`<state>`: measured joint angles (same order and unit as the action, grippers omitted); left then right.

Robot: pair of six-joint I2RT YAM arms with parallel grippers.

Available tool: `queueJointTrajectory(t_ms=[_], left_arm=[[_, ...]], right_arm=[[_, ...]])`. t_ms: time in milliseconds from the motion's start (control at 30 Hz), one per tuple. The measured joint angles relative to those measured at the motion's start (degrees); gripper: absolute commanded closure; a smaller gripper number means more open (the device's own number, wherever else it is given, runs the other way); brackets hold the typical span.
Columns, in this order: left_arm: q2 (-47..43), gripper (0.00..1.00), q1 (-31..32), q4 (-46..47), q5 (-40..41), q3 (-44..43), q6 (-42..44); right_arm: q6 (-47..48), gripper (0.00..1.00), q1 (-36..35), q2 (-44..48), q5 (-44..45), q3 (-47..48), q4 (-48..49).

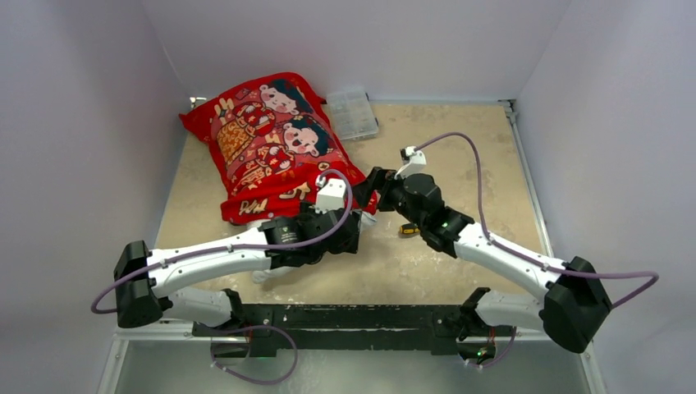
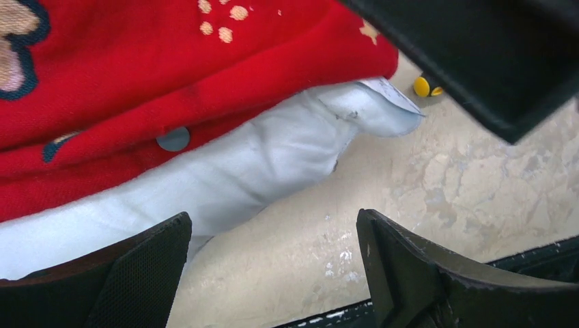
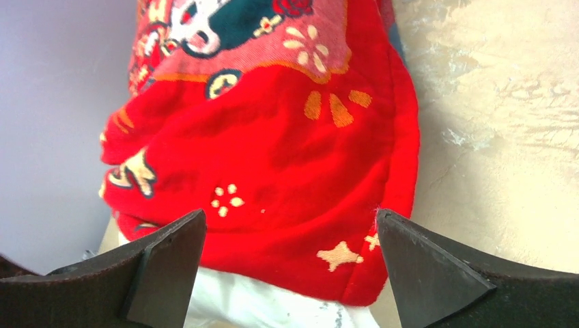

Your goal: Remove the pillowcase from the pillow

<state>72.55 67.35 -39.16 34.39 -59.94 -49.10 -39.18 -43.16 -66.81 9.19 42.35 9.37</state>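
top view: the bright red fabric pillowcase with two cartoon children (image 1: 267,144) lies at eleven o'clock on the mottled beige counter (image 1: 468,164), pushed up toward the back-left wall corner. the plump white pillow (image 2: 259,164) is inside it, with only its near edge poking out of the open mouth at the six o'clock end. a small grey round snap (image 2: 173,139) sits on the red hem right above that white edge.

left hand (image 2: 272,225) is high above the mouth, fingers wide apart and gripping nothing, the pillow edge just beyond them. right hand (image 3: 290,219) faces the red corner from four o'clock, fingers also spread wide, the fabric between them but not pinched.

around them: a clear plastic compartment box (image 1: 353,113) at twelve o'clock, touching the pillowcase's far right edge. a small yellow-and-black object (image 1: 408,231) lies on the counter under the right arm, just off the pillow's corner. the two arms crowd together at the mouth.
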Motion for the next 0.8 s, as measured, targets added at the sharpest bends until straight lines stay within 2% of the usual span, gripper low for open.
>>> queueJointTrajectory(t_ms=[300,567,733,800], left_arm=[[1.51,0.09,0.57,-0.90,6.19,-0.17,-4.00],[4.46,0.05,0.61,4.22,8.13,0.07,-7.54],[8.44,0.05,0.61,5.38,10.67,3.76,-15.43],[8.57,0.08,0.72,5.97,11.50,6.86,-18.75]], right_arm=[[1.49,0.16,0.52,-7.89,-3.39,-1.75,5.20],[1.79,0.16,0.61,-9.29,-5.68,-3.48,8.48],[1.92,0.17,0.74,-8.63,-6.34,-3.50,8.81],[1.97,0.17,0.83,-8.13,-7.08,-3.85,9.66]])
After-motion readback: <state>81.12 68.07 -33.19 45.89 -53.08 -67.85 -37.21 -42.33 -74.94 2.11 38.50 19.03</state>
